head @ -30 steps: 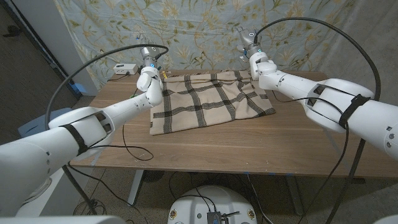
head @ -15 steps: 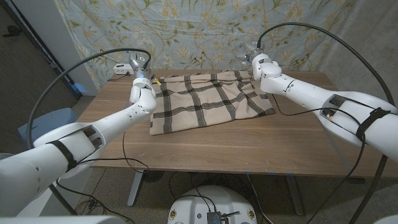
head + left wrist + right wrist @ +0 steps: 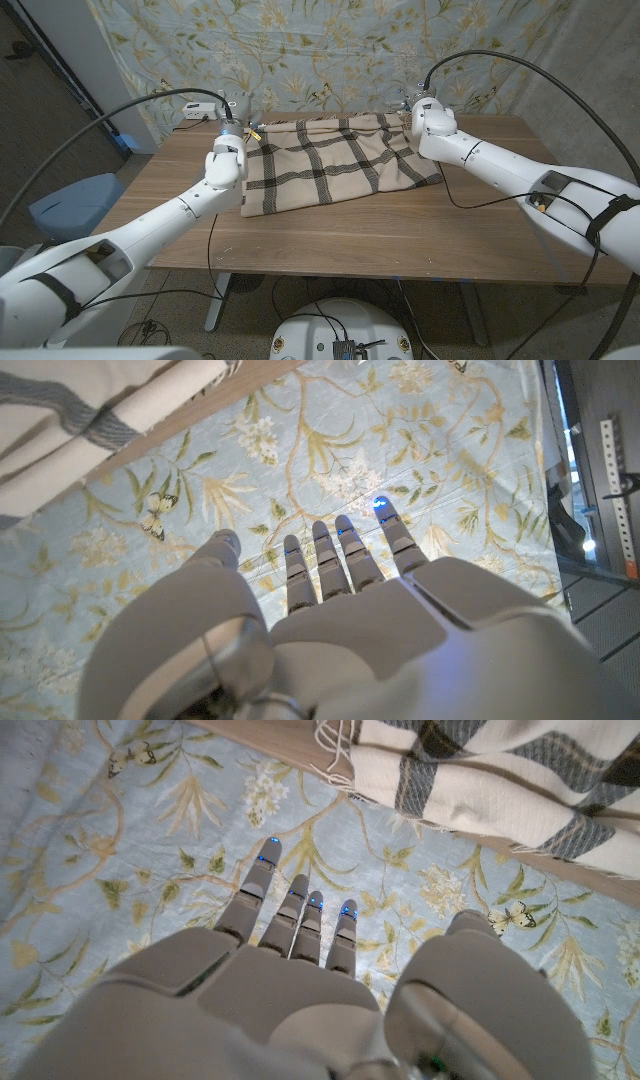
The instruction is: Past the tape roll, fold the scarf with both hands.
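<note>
One scarf at the table's far edge, two hands above its corners

The scarf [image 3: 335, 160] is one soft, light, limp plaid cloth; I judge it best pinched at both far corners. The left hand [image 3: 330, 585] and the right hand [image 3: 290, 935] hold nothing, fingers [image 3: 345, 550] straight and slightly apart, past the table [image 3: 400, 235] edge.

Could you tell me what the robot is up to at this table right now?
A two-armed robot is reaching over a wooden table toward the far edge of a beige scarf with dark checked stripes that lies spread out on it. The left hand is at the scarf's far left corner and the right hand at its far right corner. In the wrist views both hands have straight, spread fingers and hold nothing, so the fold has not started. A white box sits at the table's far left.
</note>
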`<control>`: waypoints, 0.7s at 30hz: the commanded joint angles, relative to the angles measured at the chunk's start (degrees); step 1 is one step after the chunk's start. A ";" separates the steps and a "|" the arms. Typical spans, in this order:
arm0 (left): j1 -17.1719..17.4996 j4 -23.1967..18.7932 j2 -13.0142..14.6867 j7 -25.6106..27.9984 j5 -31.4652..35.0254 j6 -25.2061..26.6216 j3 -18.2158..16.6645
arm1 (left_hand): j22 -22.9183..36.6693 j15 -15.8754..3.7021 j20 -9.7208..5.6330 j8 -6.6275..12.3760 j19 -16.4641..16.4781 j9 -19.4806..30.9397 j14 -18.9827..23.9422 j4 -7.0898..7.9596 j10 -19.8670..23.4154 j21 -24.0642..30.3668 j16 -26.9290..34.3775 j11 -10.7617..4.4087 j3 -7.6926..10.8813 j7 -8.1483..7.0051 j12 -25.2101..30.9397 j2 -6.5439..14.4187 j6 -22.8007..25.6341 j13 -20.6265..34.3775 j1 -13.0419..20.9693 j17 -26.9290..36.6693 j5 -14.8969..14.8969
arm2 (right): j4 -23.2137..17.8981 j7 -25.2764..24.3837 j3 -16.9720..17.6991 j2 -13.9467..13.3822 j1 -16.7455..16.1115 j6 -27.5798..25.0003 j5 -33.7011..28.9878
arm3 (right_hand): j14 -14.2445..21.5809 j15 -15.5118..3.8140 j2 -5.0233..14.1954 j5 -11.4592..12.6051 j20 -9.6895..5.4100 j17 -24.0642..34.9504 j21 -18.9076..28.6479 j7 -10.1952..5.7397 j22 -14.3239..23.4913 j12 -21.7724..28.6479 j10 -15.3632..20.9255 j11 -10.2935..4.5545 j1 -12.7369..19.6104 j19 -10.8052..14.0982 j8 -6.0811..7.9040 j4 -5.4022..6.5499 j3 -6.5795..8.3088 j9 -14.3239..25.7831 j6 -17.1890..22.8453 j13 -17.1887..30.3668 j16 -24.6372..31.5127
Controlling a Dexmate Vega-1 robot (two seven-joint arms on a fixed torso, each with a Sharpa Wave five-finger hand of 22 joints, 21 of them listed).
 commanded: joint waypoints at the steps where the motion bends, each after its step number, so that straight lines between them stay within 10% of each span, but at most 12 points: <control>1: 8.22 -12.78 4.31 -0.74 -7.99 -2.60 -5.61 | -0.01 0.66 0.67 -0.29 0.70 -0.09 -2.86 0.51 -3.25 -0.89 -0.20 0.26 -0.59 -0.69 -0.19 -1.23 -2.77 -0.11 -2.20 -0.18 -0.12 | -5.46 5.80 1.00 -1.42 -3.03 -8.20 2.67 | -2.03 0.77 -0.45 0.55 1.45 -0.50 -0.93 0.51 -0.07 -0.48 -2.92 1.40 -1.87 -0.58 -0.61 0.12 -1.28 0.18 -4.07 0.16 -0.20; 10: 12.43 -14.07 6.40 -1.41 -16.91 -7.07 -10.25 | 0.03 1.37 0.74 0.07 1.35 -0.11 -5.21 2.59 -5.25 -1.79 -0.12 1.06 -1.00 0.03 0.01 0.41 -3.95 -0.24 -5.53 -0.07 0.46 | -9.03 6.60 1.24 -1.51 -4.22 -14.87 5.41 | -2.69 1.62 -1.60 1.08 2.53 -1.47 -1.97 4.67 -0.13 0.20 -3.80 3.12 -4.06 -0.28 1.18 0.07 -3.05 0.30 -2.45 0.19 0.30; 21: 14.38 -9.25 10.81 0.47 -21.35 -20.22 -11.20 | 0.00 1.23 -0.59 -0.02 -0.21 -0.16 -8.92 4.93 -8.73 -3.74 -0.18 0.10 0.14 -0.73 -0.06 2.01 -5.89 -0.38 -8.36 -0.19 1.35 | -10.44 4.58 0.30 -1.98 -5.44 -19.91 9.63 | -2.61 2.76 -2.18 1.65 2.35 -2.25 -2.66 4.74 -0.16 0.46 -4.01 3.98 -3.95 -0.04 0.24 -0.61 -3.69 0.33 -5.39 0.22 0.56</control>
